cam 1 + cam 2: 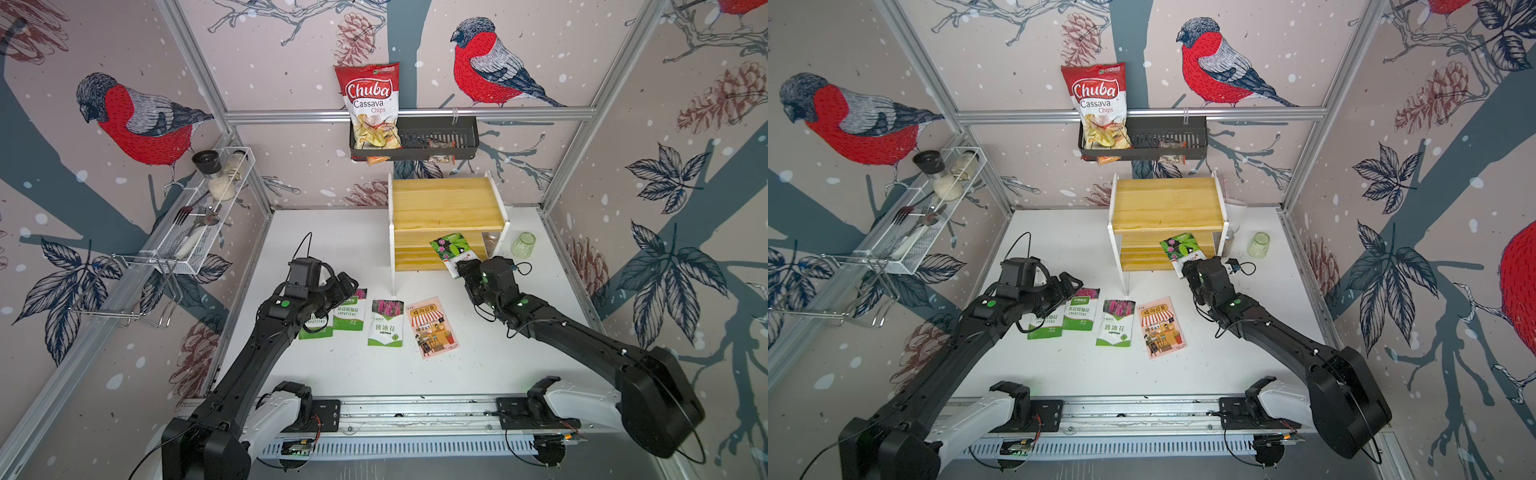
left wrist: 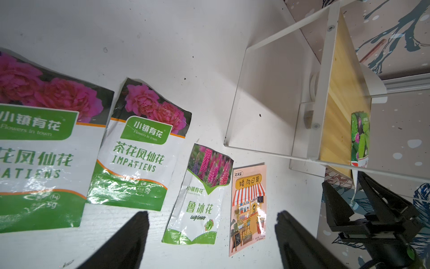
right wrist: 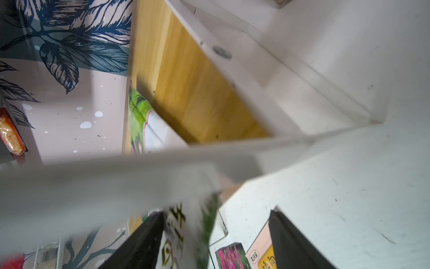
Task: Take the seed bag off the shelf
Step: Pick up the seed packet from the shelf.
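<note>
Stock on view from my remote station, item by item.

Seed bag (image 1: 453, 249): green leaf print with a white lower end. It sits at the front right of the shelf's (image 1: 444, 203) lower tier, tilted, with the white end poking past the front edge. Both top views show it there (image 1: 1181, 247). I cannot tell how much of it rests on the lower board.

Right pincer (image 1: 465, 268): at the bag's white end. From the right wrist view I see the pincer (image 3: 217, 210) straddling that end. One finger (image 3: 144, 235) lies against the bag (image 3: 181, 233), while the other finger stands apart with bare bench showing in the gap. I log it as open around the bag and not clamped.

Left pincer (image 1: 351, 282): spread wide and gripping nothing. It hovers above the packets on the bench (image 1: 332, 374), well apart from the shelf. The left wrist view shows both fingers far apart (image 2: 213, 213).

Packets flat on the bench, in a row in front of the shelf:
- two impatiens packets, one (image 1: 316, 328) partly under the left arm and one (image 1: 351, 313) beside it
- one lupin packet (image 1: 386, 324)
- one pink shopfront packet (image 1: 434, 328)

Glass jar (image 1: 523, 245): on the bench just beside the shelf's right panel.

Chips bag (image 1: 370, 104): upright in the black basket (image 1: 436, 137) on the back wall.

Wire rack (image 1: 208, 216): on the left wall, holding cutlery and shakers.
</note>
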Robot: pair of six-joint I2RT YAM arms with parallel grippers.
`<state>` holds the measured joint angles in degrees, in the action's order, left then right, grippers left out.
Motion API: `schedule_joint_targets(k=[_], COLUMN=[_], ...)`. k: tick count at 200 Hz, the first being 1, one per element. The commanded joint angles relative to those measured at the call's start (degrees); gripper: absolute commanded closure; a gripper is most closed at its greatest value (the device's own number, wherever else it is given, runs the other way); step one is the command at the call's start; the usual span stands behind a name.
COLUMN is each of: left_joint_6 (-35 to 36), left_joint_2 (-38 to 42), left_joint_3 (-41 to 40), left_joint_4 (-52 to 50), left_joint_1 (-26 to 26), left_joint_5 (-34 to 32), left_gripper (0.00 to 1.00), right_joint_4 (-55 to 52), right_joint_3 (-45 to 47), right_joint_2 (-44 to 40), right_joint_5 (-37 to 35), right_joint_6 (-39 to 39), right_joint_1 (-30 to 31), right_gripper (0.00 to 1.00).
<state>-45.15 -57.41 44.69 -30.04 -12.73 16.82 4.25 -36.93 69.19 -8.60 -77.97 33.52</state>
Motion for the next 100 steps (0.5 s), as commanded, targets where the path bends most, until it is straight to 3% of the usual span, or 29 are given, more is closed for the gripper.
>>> schedule_joint_targets(k=[1,100], left_joint_6=[-0.1,0.3], left_joint_2=[0.5,-0.5], left_joint_3=[-0.5,-0.3], left_joint_4=[0.3,0.9], left_joint_1=[0.2,0.2], left_joint_5=[0.0,0.5], left_gripper=[0.11,0.11], right_joint_4=[-1.5,3.1], right_joint_3=[1.4,2.1], right_joint_2=[-1.5,-4.2], right_joint_5=[0.4,0.7], right_joint_6=[-0.5,1.3], right_joint_1=[0.3,0.1], right_gripper=[0.25,0.27])
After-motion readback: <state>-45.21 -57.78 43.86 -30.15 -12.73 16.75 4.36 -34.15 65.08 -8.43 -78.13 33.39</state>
